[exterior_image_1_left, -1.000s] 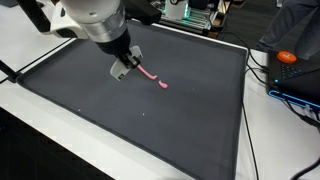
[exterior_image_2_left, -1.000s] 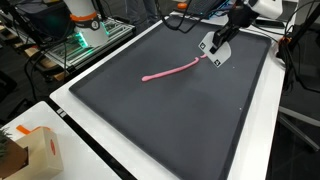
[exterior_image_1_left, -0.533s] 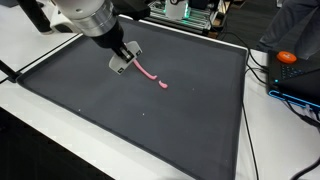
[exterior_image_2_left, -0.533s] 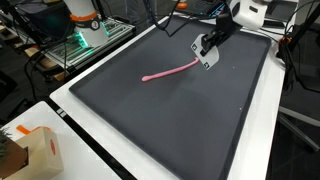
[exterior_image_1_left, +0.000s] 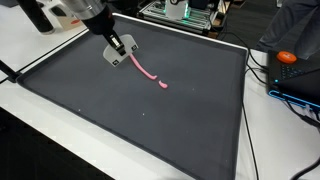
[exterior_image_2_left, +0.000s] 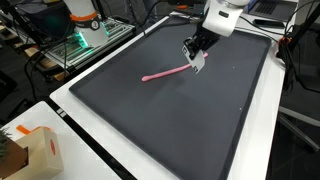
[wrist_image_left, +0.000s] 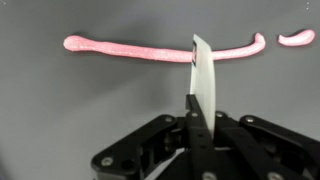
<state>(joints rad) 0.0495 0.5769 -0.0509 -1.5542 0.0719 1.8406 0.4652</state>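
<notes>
Pink cord (wrist_image_left: 130, 48) lay flat and slack on the dark mat (exterior_image_1_left: 180, 120), gripped by nothing, since the gripper (wrist_image_left: 196, 113) had its fingers pressed together on a flat white blade, tip hanging just over the cord near one end.

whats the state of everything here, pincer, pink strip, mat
pincer: shut, flat white blade held, tip over the strip, contact unclear
thin pink cord-like strip: lying loose on the mat, gently curved
dark grey rectangular mat: spread flat, unwrinkled
</notes>
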